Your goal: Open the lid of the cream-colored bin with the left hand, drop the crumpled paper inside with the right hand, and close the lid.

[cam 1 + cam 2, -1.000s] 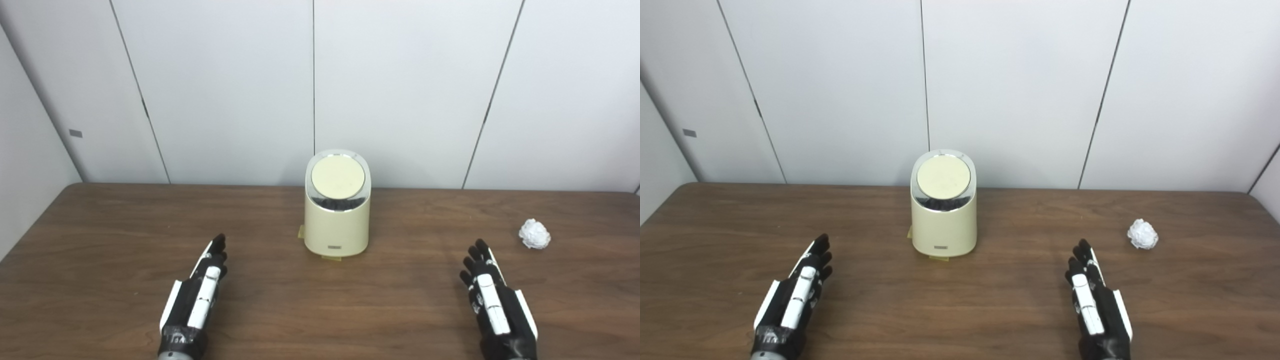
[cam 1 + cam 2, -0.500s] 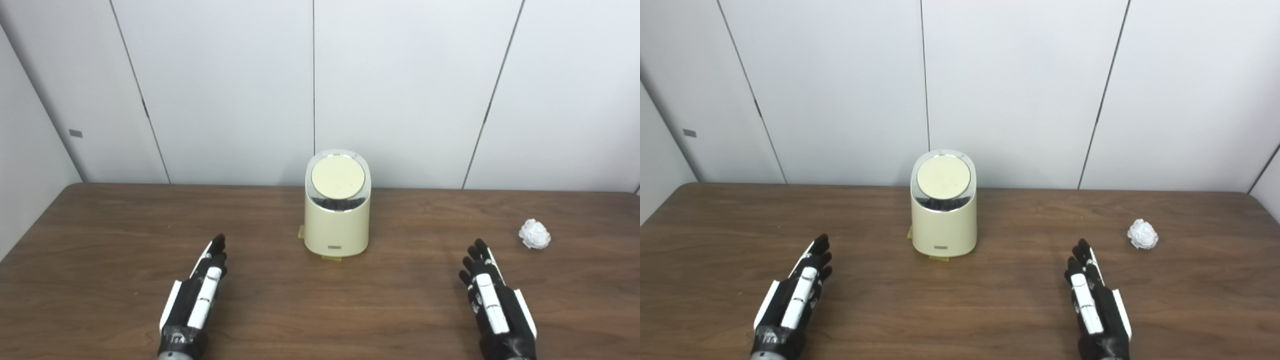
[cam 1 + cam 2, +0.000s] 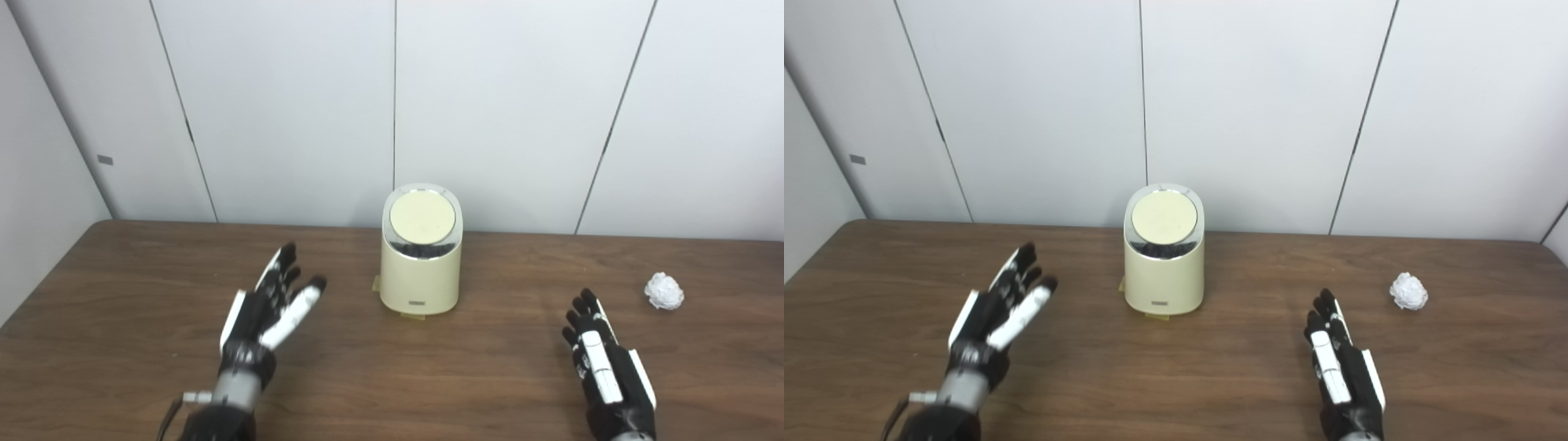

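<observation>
Left eye view: cream-colored cylindrical plastic bin (image 3: 420,269) stands upright mid-table on the dark wood-grain table (image 3: 122,343), near the back wall, with its round cream lid (image 3: 422,216) flat in the silver rim, i.e. shut. Left hand (image 3: 267,309) is raised off the table, well left of the bin, fingers spread, holding nothing, aimed roughly toward the bin but clearly apart from it. Right hand (image 3: 603,367) lies low at the near right edge, fingers extended and apart, also empty. Crumpled white paper ball (image 3: 664,290) sits on the table at far right, beyond the right hand and not touching it. Right eye view: same layout from slightly to the side, bin (image 3: 1164,272) centred, lid (image 3: 1164,217) down, left hand (image 3: 1001,306) lifted and empty, right hand (image 3: 1344,373) flat and empty, paper (image 3: 1409,291) untouched, well apart from the bin. Progress call: basically zero steps complete. Looks like the reach toward the lid is just starting. Left to do: lid open, paper pickup, drop, lid close.
</observation>
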Tool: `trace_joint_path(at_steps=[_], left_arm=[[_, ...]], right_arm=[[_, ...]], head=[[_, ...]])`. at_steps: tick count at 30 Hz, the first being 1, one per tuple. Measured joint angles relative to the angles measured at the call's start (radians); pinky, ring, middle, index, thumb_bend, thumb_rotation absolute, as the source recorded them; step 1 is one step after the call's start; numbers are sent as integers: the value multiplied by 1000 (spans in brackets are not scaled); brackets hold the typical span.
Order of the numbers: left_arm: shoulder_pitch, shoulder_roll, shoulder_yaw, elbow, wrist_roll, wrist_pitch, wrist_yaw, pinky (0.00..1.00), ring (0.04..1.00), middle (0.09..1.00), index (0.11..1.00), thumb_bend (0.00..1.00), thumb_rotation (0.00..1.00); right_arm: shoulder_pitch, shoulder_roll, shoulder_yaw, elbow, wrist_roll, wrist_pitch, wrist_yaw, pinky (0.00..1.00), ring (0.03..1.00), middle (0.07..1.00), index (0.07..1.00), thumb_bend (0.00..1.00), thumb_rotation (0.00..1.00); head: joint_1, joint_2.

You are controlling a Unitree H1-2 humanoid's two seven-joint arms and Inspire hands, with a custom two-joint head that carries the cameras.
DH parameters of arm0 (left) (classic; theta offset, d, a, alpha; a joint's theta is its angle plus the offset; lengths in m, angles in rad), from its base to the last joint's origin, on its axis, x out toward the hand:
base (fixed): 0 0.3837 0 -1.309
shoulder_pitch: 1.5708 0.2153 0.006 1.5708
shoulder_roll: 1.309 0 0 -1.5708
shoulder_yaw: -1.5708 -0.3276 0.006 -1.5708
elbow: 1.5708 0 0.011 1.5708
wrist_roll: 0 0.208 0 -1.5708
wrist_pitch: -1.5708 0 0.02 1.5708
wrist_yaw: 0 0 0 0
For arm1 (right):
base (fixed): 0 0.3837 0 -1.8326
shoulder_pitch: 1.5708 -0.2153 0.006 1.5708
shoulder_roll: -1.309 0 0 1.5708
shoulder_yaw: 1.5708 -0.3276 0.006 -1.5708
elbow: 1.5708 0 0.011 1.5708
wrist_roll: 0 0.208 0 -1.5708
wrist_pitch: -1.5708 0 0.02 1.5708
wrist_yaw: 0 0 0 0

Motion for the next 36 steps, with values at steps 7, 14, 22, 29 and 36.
trace_joint_path(at_steps=[7,14,22,29,36], left_arm=[[-192,22,-51,64,188,40,-92,904,961,999,1000,850,527],[-365,-32,-6,222,374,40,-220,836,958,1000,1000,875,421],[-497,-30,-49,391,472,40,-346,769,937,1000,1000,898,353],[-579,-4,-108,520,527,40,-348,780,969,1000,1000,921,303],[-641,25,-202,595,549,40,-347,786,998,1000,1000,924,211]], right_arm=[[-4,7,10,2,-32,0,-6,950,964,970,981,521,744],[-13,7,14,11,-49,0,-7,957,971,978,992,508,750],[-14,11,19,17,-62,0,-8,950,969,978,1000,471,738],[-14,27,26,17,-84,0,-25,946,959,967,1000,457,722],[-13,30,29,16,-91,0,-28,950,956,966,1000,478,764]], head=[[-5,0],[2,3],[-2,6],[-3,12],[2,26]])
